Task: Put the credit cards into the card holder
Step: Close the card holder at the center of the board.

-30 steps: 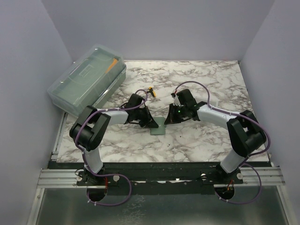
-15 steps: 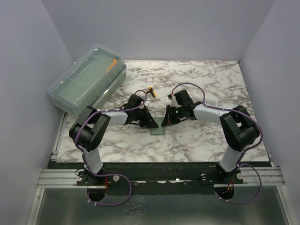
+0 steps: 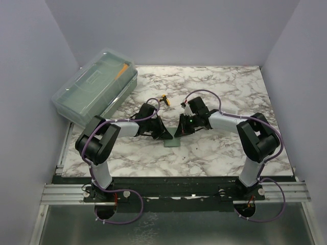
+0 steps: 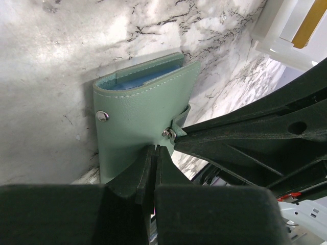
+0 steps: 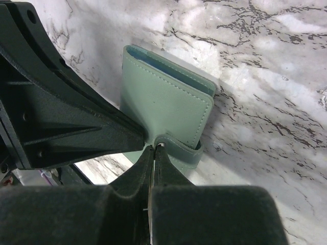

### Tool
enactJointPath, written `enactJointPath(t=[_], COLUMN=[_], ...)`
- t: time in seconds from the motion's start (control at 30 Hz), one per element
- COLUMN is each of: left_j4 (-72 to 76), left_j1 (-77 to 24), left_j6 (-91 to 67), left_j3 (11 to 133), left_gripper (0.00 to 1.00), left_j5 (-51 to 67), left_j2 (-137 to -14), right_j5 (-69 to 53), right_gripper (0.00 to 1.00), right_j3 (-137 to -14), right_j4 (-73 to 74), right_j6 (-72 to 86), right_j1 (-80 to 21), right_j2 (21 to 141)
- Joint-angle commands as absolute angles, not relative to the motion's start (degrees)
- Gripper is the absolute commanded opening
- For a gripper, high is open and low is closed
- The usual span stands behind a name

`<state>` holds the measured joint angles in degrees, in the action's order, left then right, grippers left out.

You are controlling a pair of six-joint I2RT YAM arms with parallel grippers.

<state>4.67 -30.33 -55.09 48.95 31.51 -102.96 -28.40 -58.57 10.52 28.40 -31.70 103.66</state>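
- The card holder (image 3: 172, 141) lies folded flat on the marble bench (image 3: 225, 87), and both arms meet right over it.
- The left gripper (image 3: 166, 137) comes in from the card holder's left. Its fingers are pressed together, and the tips sit on the edge nearest its wrist camera.
- The right gripper (image 3: 178, 134) comes in from the card holder's right, fingers also pressed together. The tips bear on the strap snap (image 4: 167, 133), and whether any leather is caught between them cannot be told.
- Progress looks late: no loose credit cards show anywhere around the card holder.
- A bluish layer (image 4: 145, 77) peeks out of the fold. It could be cards already tucked in or only the clear pockets.
- By this reading the loading is done, and what remains is fastening the strap and backing both arms away.
- For edges, the card holder sits well inside the bench, nearer the arms' side than the far wall.
- Bare marble lies open beyond the card holder and to its right, so the right arm has plenty of room to retreat.
- A translucent lidded box (image 3: 94, 87) stands well apart to the card holder's far left.
- A small yellow-and-black tool sits near, beyond the card holder, and is worth minding on the way out.
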Motion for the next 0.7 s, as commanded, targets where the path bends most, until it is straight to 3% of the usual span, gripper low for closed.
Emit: enactJointPath(t=[0.0,0.53,0.67], left_j4=[1.8,0.1,-1.2], left_j1=[-30.8,-30.2,-30.2], left_j6=[-53.9,-53.5,-52.5], left_j3=[46.9,44.3,45.4], left_gripper=[0.0,0.03,0.0], left_j5=[28.0,21.2,21.5], left_j2=[-103.5,-93.5,-95.8], right_j5=[-28.8,-26.5,-26.3], right_gripper=[0.0,0.0,0.0], right_j3=[-60.0,-60.9,-61.6], right_j4=[11.7,16.9,17.9], right_j6=[27.6,25.0,23.9], right_j1=[-32.6,-32.8,-32.9], right_j2=[106.6,110.5,111.3])
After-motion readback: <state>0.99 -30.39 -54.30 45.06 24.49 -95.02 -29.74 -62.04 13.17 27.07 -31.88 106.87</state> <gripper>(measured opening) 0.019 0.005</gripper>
